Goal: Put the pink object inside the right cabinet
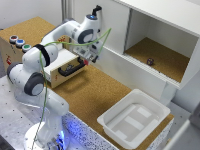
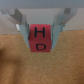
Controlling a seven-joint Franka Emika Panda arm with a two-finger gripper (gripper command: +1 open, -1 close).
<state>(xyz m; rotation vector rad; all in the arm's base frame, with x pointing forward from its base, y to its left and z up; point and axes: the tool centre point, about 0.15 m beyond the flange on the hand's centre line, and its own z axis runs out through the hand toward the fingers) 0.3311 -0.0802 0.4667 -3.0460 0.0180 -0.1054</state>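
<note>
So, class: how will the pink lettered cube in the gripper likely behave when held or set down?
The pink lettered cube looks rigid with flat faces, so it probably sits stably between the gripper fingers. Set on the cork surface, it should rest rather than roll. Its small size suggests it is light.

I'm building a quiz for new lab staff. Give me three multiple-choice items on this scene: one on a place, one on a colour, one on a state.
1. Where is the white bin?
A. on the cork counter
B. inside the right cabinet
C. on the drawer box

2. What colour is the lettered cube?
A. green
B. pink
C. yellow

3. The hand is:
A. open and empty
B. shut on the cube
C. out of view

Answers: 1 A, it sits on the cork in the exterior view; 2 B, the wrist view shows it pink-red; 3 B, fingers flank the cube.
</note>
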